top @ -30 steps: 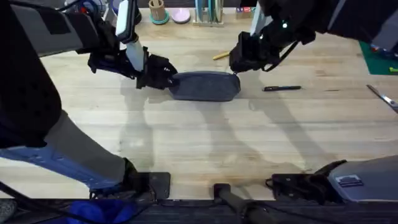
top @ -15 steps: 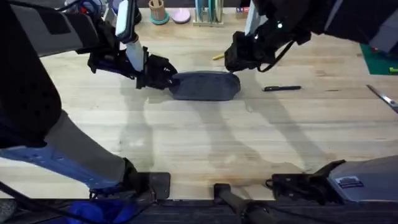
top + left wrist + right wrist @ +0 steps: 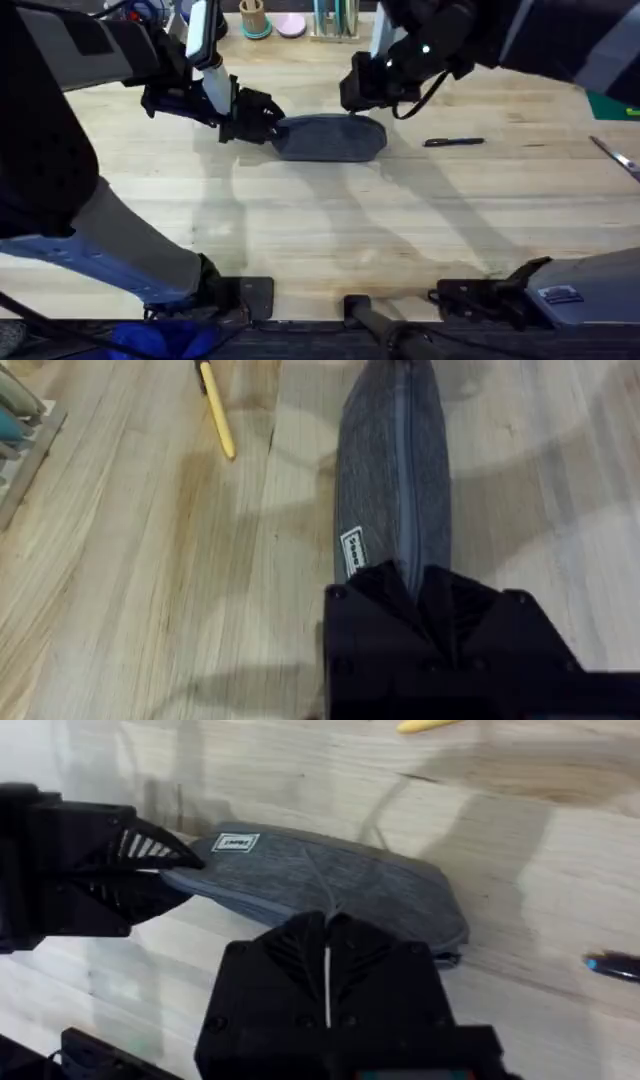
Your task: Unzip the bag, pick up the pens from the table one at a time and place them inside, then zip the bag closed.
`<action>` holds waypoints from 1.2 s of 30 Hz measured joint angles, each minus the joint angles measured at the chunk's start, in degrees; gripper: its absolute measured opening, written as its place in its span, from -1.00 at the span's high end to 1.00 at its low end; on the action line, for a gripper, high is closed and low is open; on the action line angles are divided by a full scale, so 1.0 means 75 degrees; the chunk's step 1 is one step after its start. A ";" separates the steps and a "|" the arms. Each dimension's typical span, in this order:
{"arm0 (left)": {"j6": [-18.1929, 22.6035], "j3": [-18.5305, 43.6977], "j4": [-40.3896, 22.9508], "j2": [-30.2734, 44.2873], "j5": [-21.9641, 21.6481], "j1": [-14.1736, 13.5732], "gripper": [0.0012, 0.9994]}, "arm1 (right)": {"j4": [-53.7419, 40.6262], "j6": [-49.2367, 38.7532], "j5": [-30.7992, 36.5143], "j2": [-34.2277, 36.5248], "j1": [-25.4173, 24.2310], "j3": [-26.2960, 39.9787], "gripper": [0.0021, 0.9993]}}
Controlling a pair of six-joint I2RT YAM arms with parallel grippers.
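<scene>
Table (image 3: 300, 230), left hand (image 3: 262, 118) gripping bag (image 3: 330, 138)

Blue-grey bag (image 3: 330, 137) flat; black pen (image 3: 453, 142) beside; yellow pen (image 3: 217, 418) behind.

Bag (image 3: 385, 480) matt grey woven cloth with sewn label; table (image 3: 320, 230) pale smooth wood, visible grain; my fingers (image 3: 300, 970) matt black plastic

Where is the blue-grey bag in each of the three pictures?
Overhead: the bag lies upper middle on the table, between both pincers.
Left wrist: the bag runs up the middle, from the left pincer.
Right wrist: the bag lies across the middle.
Shared landmark: its small white label.
</scene>
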 joint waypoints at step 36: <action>0.0000 0.0000 0.0029 0.0000 -0.0020 -0.0044 0.92 | 0.2255 0.0434 -0.0003 0.1059 0.0911 0.0096 0.94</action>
